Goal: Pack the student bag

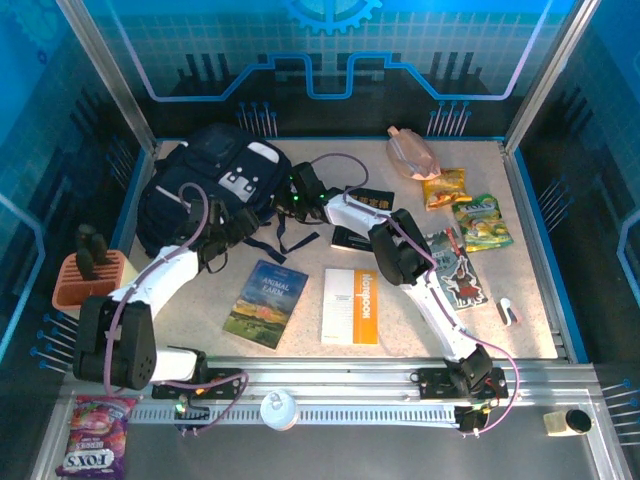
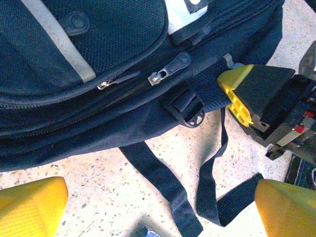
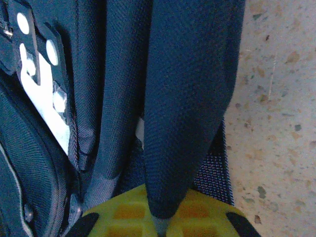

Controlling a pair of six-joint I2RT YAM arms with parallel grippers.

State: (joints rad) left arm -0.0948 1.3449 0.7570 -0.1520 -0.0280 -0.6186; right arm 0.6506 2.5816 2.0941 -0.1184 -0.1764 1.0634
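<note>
Matt woven-cloth student bag (image 3: 187, 98), speckled stone-look table (image 2: 98, 192), glossy snack packets (image 1: 480, 222)

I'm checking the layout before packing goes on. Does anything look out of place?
Yes. A purple sweets packet lies off the table, on the grey ledge by the left arm's base, far from the other snack packs at the far right. Nothing looks spilled or damaged.

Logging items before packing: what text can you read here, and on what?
"ANIMAL FARM": cover of the book in front of the student bag.
"Notebook": orange strip of the white-and-orange notebook.
"FOX'S": candy bag, near left corner.
Too small to read: gold print on the black booklet, and the snack packets at right.
No readable text on the student bag.
</note>
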